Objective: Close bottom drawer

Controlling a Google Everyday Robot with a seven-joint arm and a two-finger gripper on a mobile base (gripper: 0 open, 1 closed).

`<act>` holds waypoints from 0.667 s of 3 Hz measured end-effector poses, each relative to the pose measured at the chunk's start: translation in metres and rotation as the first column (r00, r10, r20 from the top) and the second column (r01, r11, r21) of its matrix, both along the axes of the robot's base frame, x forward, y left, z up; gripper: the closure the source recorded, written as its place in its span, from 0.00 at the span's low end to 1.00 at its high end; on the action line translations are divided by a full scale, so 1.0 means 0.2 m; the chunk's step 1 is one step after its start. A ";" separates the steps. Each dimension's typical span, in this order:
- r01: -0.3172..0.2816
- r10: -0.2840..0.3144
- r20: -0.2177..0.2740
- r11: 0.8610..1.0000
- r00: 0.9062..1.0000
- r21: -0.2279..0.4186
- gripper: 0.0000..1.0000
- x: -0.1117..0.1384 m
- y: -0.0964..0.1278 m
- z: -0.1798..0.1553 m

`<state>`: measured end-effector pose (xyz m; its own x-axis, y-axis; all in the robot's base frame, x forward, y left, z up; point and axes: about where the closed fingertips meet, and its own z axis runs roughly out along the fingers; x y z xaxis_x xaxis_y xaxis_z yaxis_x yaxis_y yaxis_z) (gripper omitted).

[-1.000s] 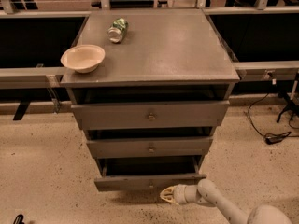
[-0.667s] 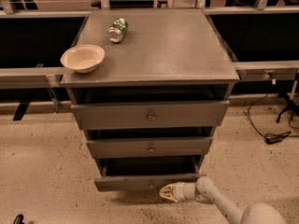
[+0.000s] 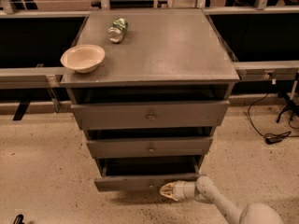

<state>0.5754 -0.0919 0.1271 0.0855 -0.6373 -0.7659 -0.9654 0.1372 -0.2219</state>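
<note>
The bottom drawer point(image 3: 140, 181) is the lowest of three grey drawers in the cabinet. It stands pulled out a little, with a dark gap above its slim front panel and a small knob at the centre. My gripper point(image 3: 164, 190) is low near the floor, just in front of the drawer's front panel, right of the knob, its tip pointing left at the panel. The white arm point(image 3: 219, 202) reaches in from the lower right.
A beige bowl point(image 3: 82, 58) and a lying green can point(image 3: 117, 30) sit on the cabinet top point(image 3: 168, 45). The top drawer point(image 3: 150, 115) and middle drawer point(image 3: 150, 147) are above. Cables point(image 3: 271, 134) lie on the speckled floor at right.
The gripper has shifted slightly left, closer to the bottom drawer's front. The drawer looks about as far out as before.
</note>
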 end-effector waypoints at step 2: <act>0.000 0.000 0.000 1.000 1.000 0.000 0.28 0.00 0.00 0.00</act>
